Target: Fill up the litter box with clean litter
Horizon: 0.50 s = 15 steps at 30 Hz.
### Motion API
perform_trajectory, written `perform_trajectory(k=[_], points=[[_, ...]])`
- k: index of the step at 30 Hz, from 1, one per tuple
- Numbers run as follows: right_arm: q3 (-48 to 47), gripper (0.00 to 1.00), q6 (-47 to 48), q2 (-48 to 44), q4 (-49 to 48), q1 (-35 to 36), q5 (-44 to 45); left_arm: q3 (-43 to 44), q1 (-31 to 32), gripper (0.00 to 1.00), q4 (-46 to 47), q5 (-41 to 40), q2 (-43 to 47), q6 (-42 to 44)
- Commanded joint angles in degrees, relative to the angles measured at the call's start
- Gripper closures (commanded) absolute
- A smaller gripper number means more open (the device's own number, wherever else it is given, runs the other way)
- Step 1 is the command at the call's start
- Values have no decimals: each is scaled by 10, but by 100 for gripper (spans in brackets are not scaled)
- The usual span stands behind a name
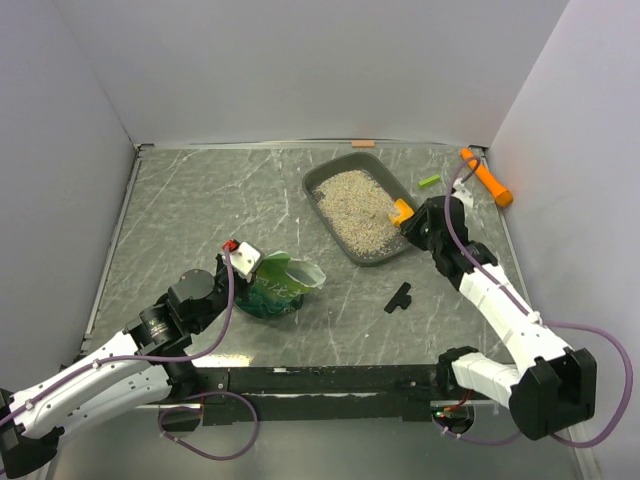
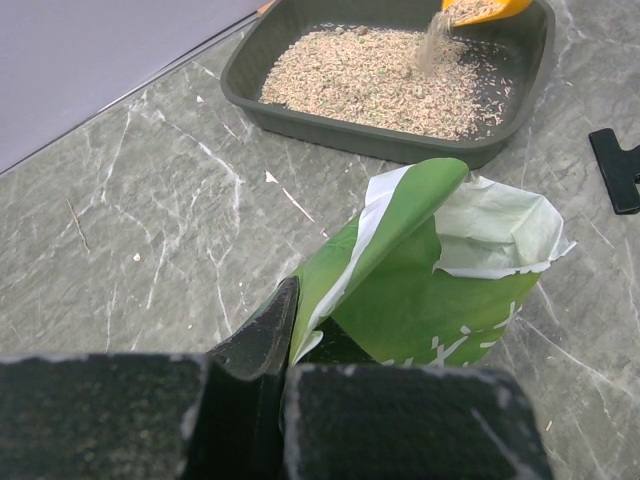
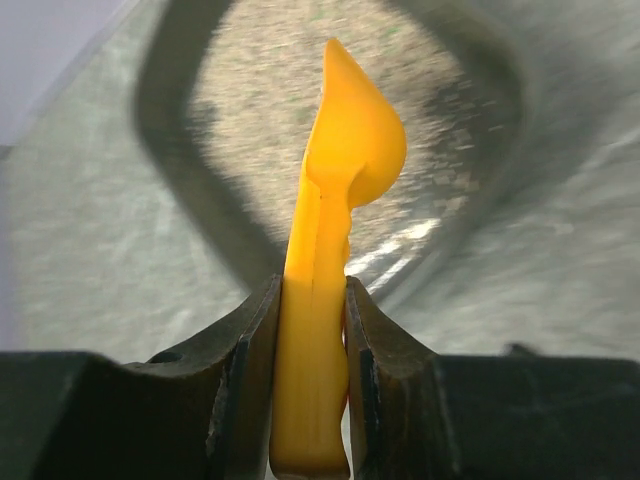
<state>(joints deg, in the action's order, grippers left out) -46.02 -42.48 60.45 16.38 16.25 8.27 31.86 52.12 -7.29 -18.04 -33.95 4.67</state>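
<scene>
The litter box [image 2: 350, 138] is lying near the far edge of the table [image 1: 200, 220], a little right of centre, with clean litter [image 2: 370, 80] covering its floor. The right gripper [image 3: 312, 290], partly closed, is clamping an orange scoop [image 3: 350, 150] that is pouring granules there. The left gripper [image 2: 300, 335], fully closed, is pinching the green bag [image 2: 420, 290].
</scene>
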Motion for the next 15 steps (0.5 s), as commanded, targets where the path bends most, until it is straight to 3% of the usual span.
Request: perform_trajectory(k=[1, 5, 10, 15], points=[[-79, 100, 98, 30, 66, 9, 77, 22, 0, 99, -4, -22, -1, -13], [-105, 100, 135, 42, 89, 35, 106, 23, 0, 99, -6, -21, -3, -14], [-165, 100, 187, 66, 136, 123, 201, 23, 0, 99, -7, -22, -2, -14], [-224, 100, 222, 69, 191, 182, 224, 24, 1, 99, -8, -23, 3, -14]])
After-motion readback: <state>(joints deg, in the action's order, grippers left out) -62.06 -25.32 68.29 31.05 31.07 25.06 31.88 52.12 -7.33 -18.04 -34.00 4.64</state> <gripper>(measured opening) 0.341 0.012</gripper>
